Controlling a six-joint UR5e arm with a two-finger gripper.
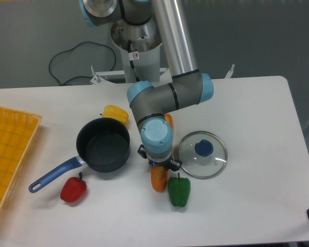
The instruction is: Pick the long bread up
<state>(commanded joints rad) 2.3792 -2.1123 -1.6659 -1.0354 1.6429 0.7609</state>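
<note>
— White counter (pixel 257 113) filled the shot, grey wall behind it, a black cable (pixel 72 59) looped on the floor past the far edge. Where was the arm?

— Bent right over the middle of the counter, wrist pointing straight down. The gripper (pixel 159 165) sat directly above the long bread (pixel 159 178).

— And the long bread itself?

— Lying near the counter's middle, running from far to near. Its orange near end poked out below the wrist, a sliver of the far end showed above it, and the rest was hidden by the arm.

— Fingers open or closed?

— Couldn't tell; the wrist blocked them, only small dark bits showed on either side of the bread.

— What was around it?

— Green pepper (pixel 179 191) just beside the near end, on the right. Glass lid (pixel 202 154) with a blue knob lay flat further right. Dark pot (pixel 103 144) with a blue handle stood on the left, yellow pepper (pixel 116 113) behind it, red pepper (pixel 73 189) toward the near edge. Yellow tray (pixel 10 159) hugged the left edge.
</note>
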